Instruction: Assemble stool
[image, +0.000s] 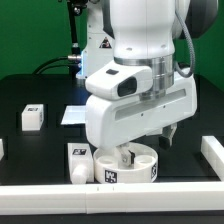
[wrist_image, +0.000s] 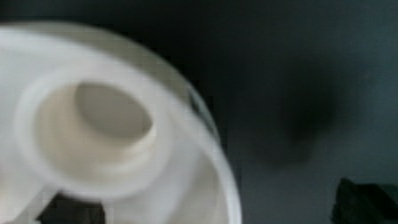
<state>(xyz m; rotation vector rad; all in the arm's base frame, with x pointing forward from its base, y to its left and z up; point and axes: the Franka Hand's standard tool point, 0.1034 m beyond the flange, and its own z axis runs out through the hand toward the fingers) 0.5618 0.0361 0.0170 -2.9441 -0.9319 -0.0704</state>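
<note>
The round white stool seat lies near the table's front edge, with tags on its side wall. My gripper hangs right over it, jaws apart astride the seat's rim on the exterior view's right, nothing clamped. In the wrist view the seat fills the frame's left half, blurred, with one recessed socket showing. My gripper shows only as dark fingertips at the edge. One tagged leg lies beside the seat on the exterior view's left. Another leg lies farther back on that side.
A raised white border runs along the table's front and up the exterior view's right side. The marker board lies behind the arm, partly hidden by it. The arm's bulky body hides the table's middle.
</note>
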